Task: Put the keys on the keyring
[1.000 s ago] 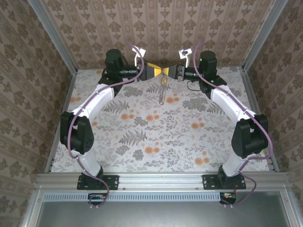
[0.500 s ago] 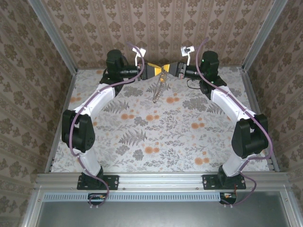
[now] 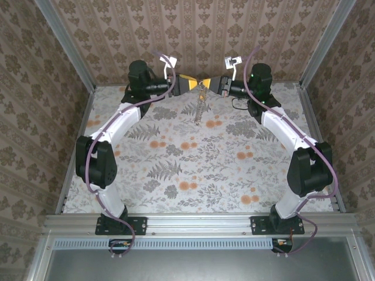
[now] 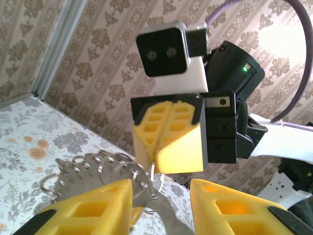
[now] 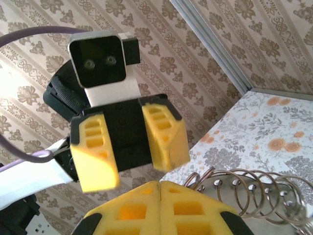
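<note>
Perforated strip: a thin metal strip (image 3: 200, 110) strung with wire rings (image 5: 244, 191) hangs above the far edge of the desk (image 3: 193, 170), just below both pincers.
Left pincer: the left pincer (image 4: 161, 208) is released, its pads apart. The strip's end lies in the gap, apparently not pressed.
Keyring: the keyring (image 4: 153, 171) is a thin wire hoop, in the air between the two pincers.
Right pincer: the right pincer (image 4: 157, 155) is clenched, nipping the keyring's wire.
Keys: cannot be made out.
Handling: probably light, stiff, springy and slick. The dangling bunch would swing and twist.
Hold: pinch across the wire, hoop flat between the pads, not on the loose strip.
</note>
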Available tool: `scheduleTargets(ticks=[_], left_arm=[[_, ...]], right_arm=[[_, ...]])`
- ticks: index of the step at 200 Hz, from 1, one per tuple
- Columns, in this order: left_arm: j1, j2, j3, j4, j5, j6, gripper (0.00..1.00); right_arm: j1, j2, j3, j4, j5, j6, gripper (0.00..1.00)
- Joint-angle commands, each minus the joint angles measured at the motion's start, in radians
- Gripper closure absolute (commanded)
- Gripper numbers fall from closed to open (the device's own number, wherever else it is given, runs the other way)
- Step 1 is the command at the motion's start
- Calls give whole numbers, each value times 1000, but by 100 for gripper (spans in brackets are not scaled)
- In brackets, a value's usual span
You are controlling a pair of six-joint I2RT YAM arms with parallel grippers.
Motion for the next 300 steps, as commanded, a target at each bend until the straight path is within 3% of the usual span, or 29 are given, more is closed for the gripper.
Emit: scheduleTargets(ticks=[1,168,300], left_arm=[[15,-7,7,52,-11,-21,63],[-48,57,75,18,18,-10,63],[-61,45,57,17,26,7,81]], right_arm=[[-2,-44,-6,35,-24,-4,100],[0,-32,0,51,-28,11,100],[-2,-26,4,22,-14,-8,100]])
